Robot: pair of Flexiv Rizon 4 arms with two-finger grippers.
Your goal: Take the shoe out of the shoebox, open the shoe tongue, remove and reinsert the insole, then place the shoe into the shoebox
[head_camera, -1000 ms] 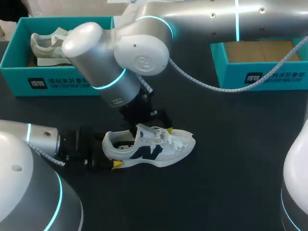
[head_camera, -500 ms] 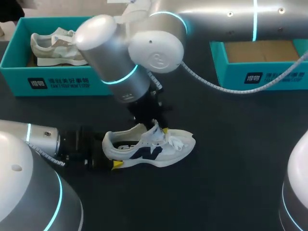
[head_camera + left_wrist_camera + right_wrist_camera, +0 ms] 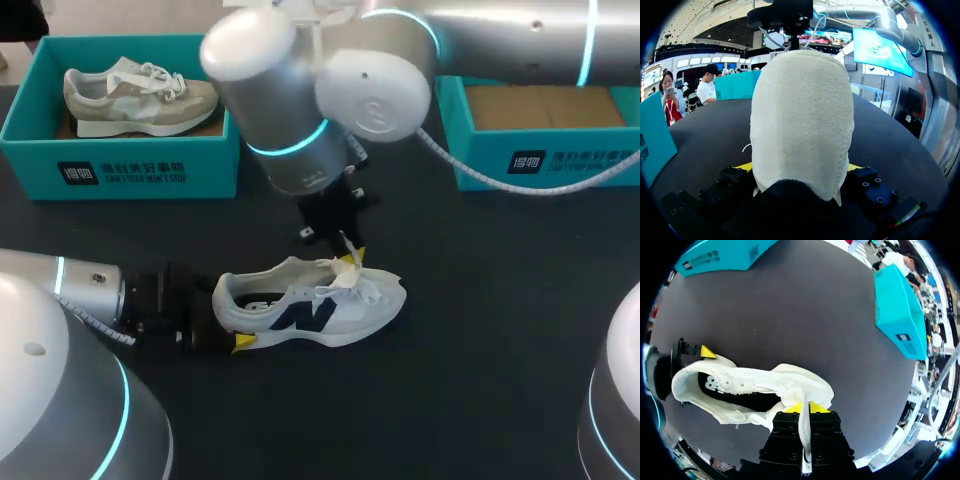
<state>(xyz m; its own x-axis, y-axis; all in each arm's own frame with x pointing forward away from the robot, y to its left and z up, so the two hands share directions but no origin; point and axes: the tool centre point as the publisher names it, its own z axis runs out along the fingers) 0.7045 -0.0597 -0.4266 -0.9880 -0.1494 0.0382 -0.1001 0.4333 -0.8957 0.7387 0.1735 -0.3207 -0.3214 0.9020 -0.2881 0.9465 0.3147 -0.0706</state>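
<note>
Left arm [image 3: 90, 290]: lies low on the table, coming in behind the shoe's heel.
Left gripper [image 3: 799, 170]: at the shoe's heel, a yellow tip against each side of it; clamped on the heel, fingers spread as wide as the heel.
Shoe [image 3: 330, 315]: white with a dark side mark, upright on its sole on the table [image 3: 480, 360], out of both boxes. Heel toward the left arm, toe pointing away from it.
Insole [image 3: 735, 395]: dark, inside the shoe, seen through the opening.
Laces [image 3: 372, 290]: white, loose over the shoe's forefoot.
Tongue [image 3: 803, 440]: pulled up out of the shoe's opening, a thin white strip standing between the right gripper's fingers.
Right gripper [image 3: 802, 407]: just above the shoe's middle, pointing down; fingers narrow, pinched on the tongue from both sides.
Right arm [image 3: 300, 110]: reaches over the shoe from its far side, the wrist hanging above it.
Left box [image 3: 120, 170]: teal, well beyond the shoe on the heel's side, holding a beige shoe [image 3: 140, 95] that lies on its sole.
Right box [image 3: 540, 155]: teal, well beyond the shoe on the toe's side, brown floor showing.
</note>
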